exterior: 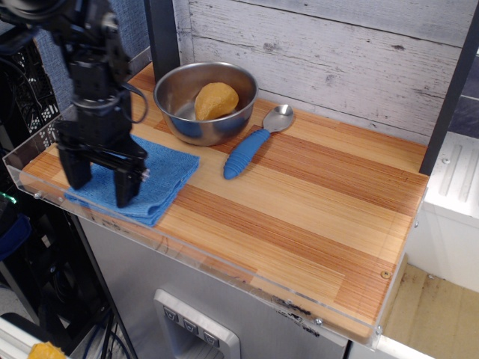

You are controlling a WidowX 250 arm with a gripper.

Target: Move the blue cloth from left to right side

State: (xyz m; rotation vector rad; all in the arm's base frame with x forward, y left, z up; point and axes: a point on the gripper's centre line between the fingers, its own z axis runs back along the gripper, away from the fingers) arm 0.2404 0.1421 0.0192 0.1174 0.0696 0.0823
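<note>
The blue cloth (161,178) lies flat and folded at the left front of the wooden tabletop (314,194). My black gripper (99,187) stands over the cloth's left half, pointing down. Its two fingers (125,187) are spread apart, with the tips at or just above the cloth's front part. Nothing is held between them. The arm hides part of the cloth's left side.
A steel bowl (183,112) holding a yellow-orange sponge (217,99) stands behind the cloth. A blue-handled metal spoon (253,146) lies to the right of the bowl. A clear plastic rim (45,196) edges the table's left and front. A white plank wall is behind.
</note>
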